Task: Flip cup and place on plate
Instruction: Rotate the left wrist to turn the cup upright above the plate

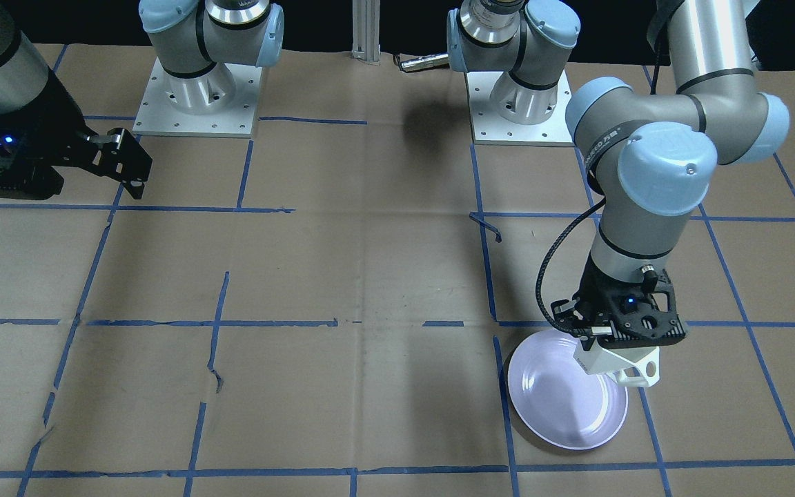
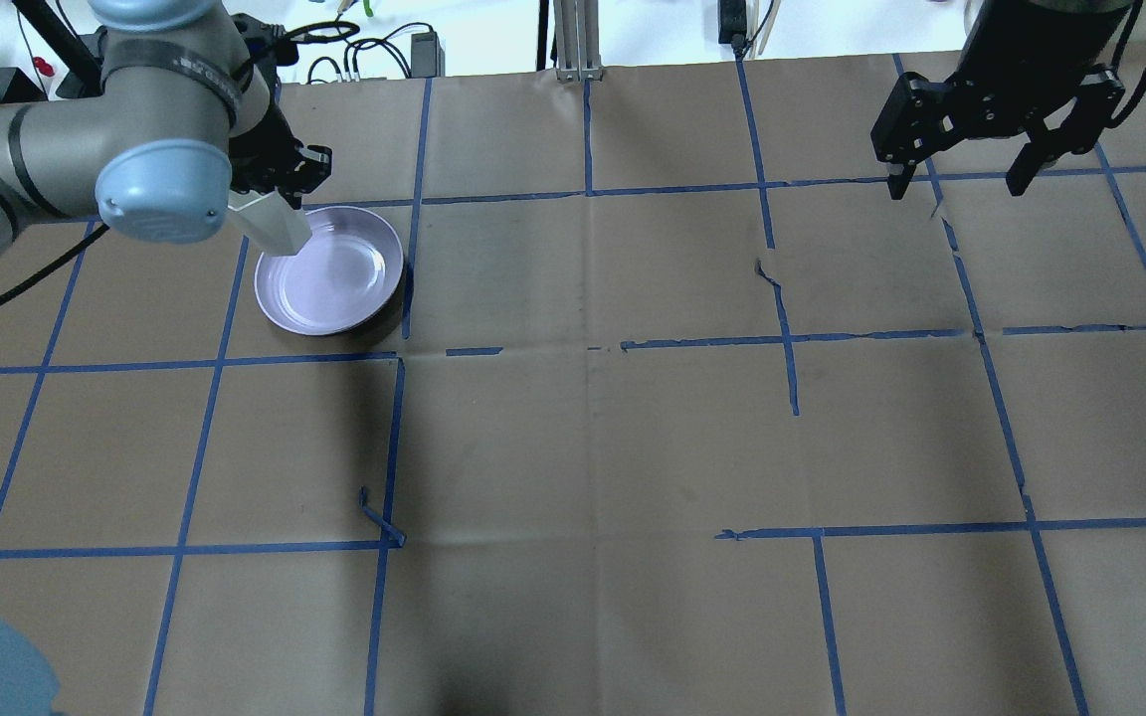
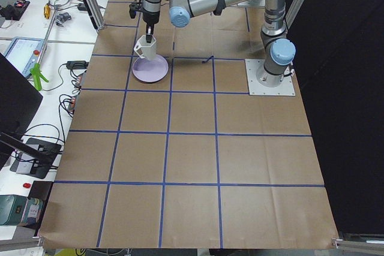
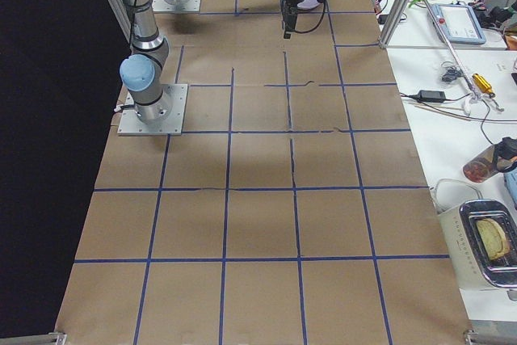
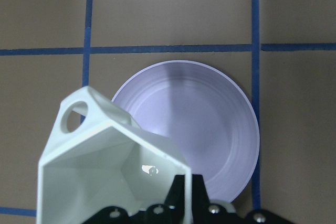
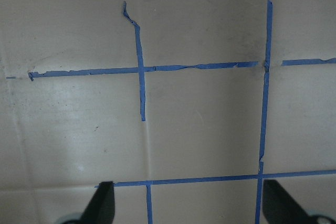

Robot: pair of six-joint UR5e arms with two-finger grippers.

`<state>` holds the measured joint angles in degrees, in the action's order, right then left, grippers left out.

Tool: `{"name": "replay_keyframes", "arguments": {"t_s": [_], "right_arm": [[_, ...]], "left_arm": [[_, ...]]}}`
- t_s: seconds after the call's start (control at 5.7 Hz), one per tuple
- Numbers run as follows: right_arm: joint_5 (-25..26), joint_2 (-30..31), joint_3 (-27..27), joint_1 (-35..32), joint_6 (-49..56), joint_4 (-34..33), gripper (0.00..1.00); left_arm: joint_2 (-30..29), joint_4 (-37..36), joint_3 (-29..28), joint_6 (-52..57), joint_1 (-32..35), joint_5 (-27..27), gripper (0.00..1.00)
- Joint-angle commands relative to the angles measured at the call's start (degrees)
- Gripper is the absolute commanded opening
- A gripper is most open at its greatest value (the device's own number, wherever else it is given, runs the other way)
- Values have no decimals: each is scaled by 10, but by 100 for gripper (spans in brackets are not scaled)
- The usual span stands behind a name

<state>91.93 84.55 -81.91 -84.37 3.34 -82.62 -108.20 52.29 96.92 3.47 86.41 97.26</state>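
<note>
At the overhead view's left you have one plate [image 2: 339,283], lying toward the table's [image 2: 633,428] operator-side edge. The left gripper [image 1: 594,339] pinches one wall of the single cup [image 1: 615,360], which hangs over the plate's left-hand rim, well above it. The cup's mouth faces the wrist, with its axis tilted and its handle pointing outward. A wide stretch of table separates it from the right gripper [image 2: 959,177], whose jaws are spread and hold nothing.

Shot steeply down from across the brown paper-covered table [image 1: 370,276] facing the grey arm bases [image 1: 194,90], forward-down from behind them, distantly along the table from either end, and close from both wrists, sharing the round glossy pale lavender plate [image 1: 556,407] in five views.
</note>
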Motion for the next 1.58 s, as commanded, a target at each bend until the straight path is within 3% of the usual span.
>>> {"name": "replay_keyframes", "arguments": {"t_s": [0.0, 0.18, 0.53, 0.7, 0.88, 1.05, 1.4], "right_arm": [[0, 0, 0, 0, 0, 0, 100], [0, 0, 0, 0, 0, 0, 100], [0, 0, 0, 0, 0, 0, 100], [0, 0, 0, 0, 0, 0, 100], [0, 0, 0, 0, 0, 0, 100], [0, 0, 0, 0, 0, 0, 100], [0, 0, 0, 0, 0, 0, 100]], "left_arm": [[-49, -146, 80, 0, 3, -1, 0], [-75, -189, 82, 1, 10, 1, 0], [-60, -186, 73, 3, 15, 7, 0], [-61, -181, 74, 5, 15, 7, 6], [-67, -182, 75, 5, 15, 6, 56], [-69, -177, 72, 5, 14, 6, 99], [-21, -43, 30, 7, 11, 3, 100]]}}
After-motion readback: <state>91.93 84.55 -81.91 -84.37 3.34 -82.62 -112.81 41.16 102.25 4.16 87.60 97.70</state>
